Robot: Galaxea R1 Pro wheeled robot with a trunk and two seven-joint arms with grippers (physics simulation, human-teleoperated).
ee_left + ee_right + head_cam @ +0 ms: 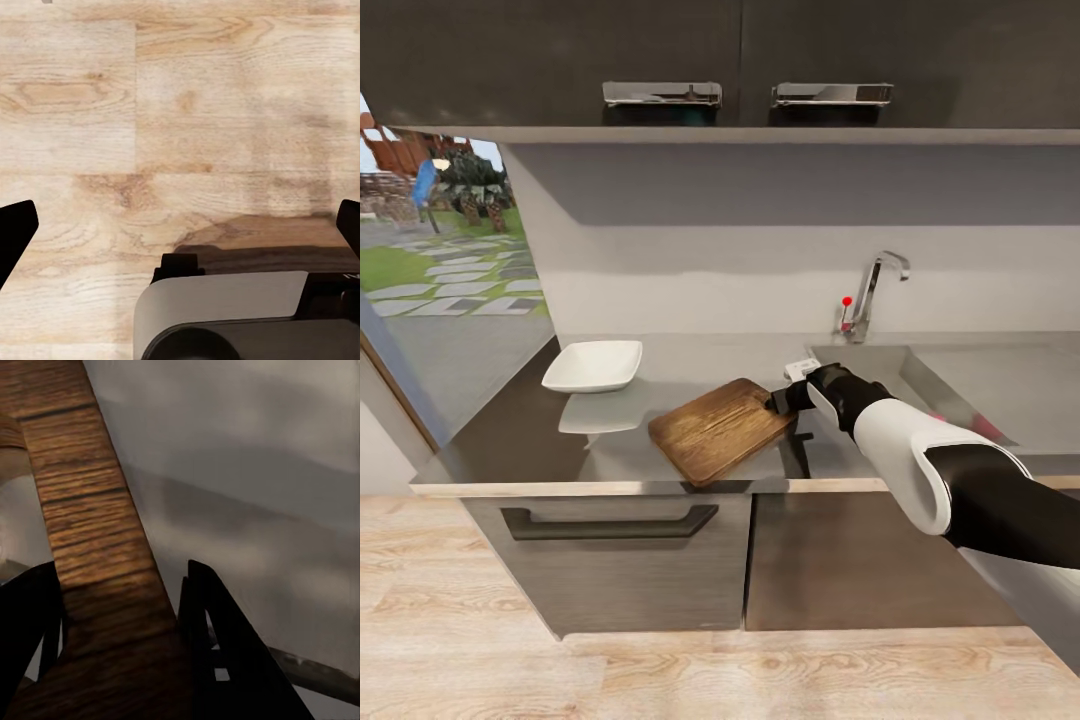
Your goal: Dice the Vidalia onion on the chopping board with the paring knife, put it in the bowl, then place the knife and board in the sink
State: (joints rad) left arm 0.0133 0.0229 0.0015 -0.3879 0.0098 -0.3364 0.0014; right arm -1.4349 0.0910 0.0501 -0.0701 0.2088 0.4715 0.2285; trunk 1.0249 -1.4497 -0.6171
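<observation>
Wooden chopping board [721, 429] held tilted above the countertop [510, 440] in the head view, right gripper [780, 401] clamping its near-sink corner, bowl [594, 365] sitting well apart to the left, sink [970, 385] just beyond the arm

Showing pale floor planks [180, 112] in the left wrist view, left gripper [180, 225] fingers spread apart

Showing board edge [97, 547] pinched between dark fingers [217, 637] in the right wrist view

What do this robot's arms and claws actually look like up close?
The right arm has a glossy white rounded shell between matte black segments, ending in a black right gripper with flat, wedge-shaped dark fingers. The left gripper shows black fingertips.
</observation>
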